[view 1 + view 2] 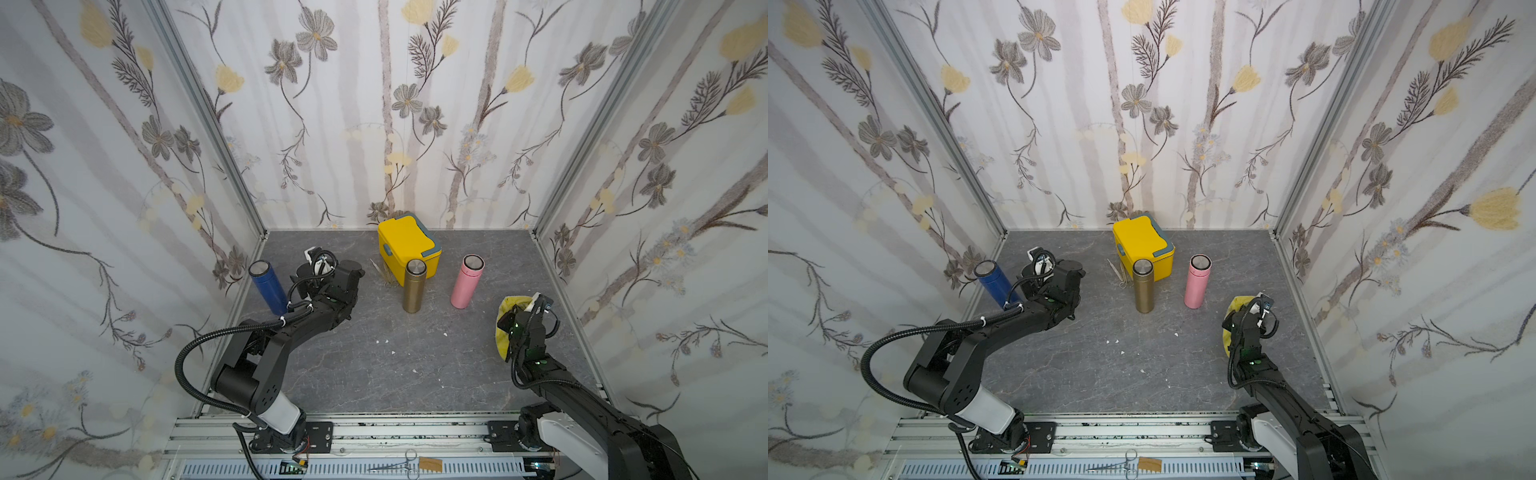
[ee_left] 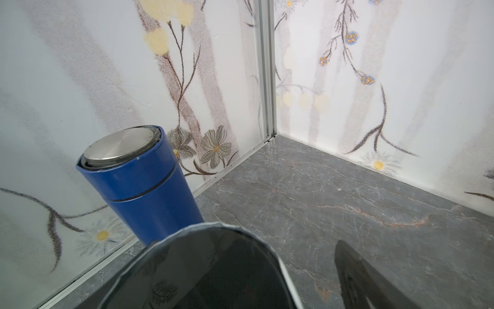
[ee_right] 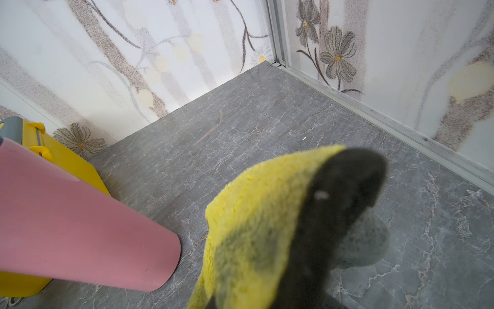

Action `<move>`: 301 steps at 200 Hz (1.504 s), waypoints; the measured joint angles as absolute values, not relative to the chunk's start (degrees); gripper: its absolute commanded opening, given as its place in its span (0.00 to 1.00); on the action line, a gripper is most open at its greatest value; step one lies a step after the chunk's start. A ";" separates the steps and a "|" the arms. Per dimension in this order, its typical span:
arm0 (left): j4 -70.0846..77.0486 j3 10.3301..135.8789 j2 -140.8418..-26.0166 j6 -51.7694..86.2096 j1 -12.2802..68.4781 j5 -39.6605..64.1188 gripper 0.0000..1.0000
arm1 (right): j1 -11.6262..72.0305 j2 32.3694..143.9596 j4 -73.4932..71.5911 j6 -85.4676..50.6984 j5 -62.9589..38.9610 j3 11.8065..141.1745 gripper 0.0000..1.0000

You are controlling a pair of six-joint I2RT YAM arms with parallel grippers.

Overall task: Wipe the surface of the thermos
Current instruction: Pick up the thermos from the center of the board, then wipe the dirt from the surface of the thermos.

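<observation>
Three thermoses stand upright on the grey floor: a blue thermos (image 1: 268,291) (image 1: 996,284) (image 2: 149,192) by the left wall, a gold thermos (image 1: 412,291) (image 1: 1144,291) in the middle, and a pink thermos (image 1: 466,284) (image 1: 1197,284) (image 3: 66,227) to its right. My left gripper (image 1: 328,269) (image 1: 1050,268) (image 2: 278,235) is open around a dark object, just right of the blue thermos and apart from it. My right gripper (image 1: 536,301) (image 1: 1262,301) (image 3: 315,192) is shut on a yellow cloth (image 1: 505,328) (image 1: 1229,336) (image 3: 254,214), right of the pink thermos and not touching it.
A yellow lidded box (image 1: 405,245) (image 1: 1140,241) sits at the back wall, right behind the gold thermos. Thin metal tweezers (image 1: 384,272) (image 1: 1116,272) lie left of the box. Small white crumbs (image 1: 382,341) dot the floor. Walls close in on three sides.
</observation>
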State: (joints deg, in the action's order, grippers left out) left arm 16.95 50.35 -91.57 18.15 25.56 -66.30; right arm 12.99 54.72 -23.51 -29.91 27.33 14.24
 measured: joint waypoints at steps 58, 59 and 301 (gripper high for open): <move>19.86 50.68 -93.78 16.40 24.53 -64.01 0.30 | 13.02 55.20 -23.86 -29.89 27.33 14.37 0.00; 19.86 50.68 -93.78 16.40 24.53 -63.94 0.29 | 13.02 55.20 -23.86 -29.89 27.33 14.37 0.00; 23.88 36.93 -49.32 26.44 34.22 -3.49 0.00 | 67.40 73.52 -23.07 -31.07 14.96 39.64 0.00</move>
State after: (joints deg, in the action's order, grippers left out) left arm 23.88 36.93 -49.32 26.44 34.22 -3.49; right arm 67.40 73.52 -23.07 -31.07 14.96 39.64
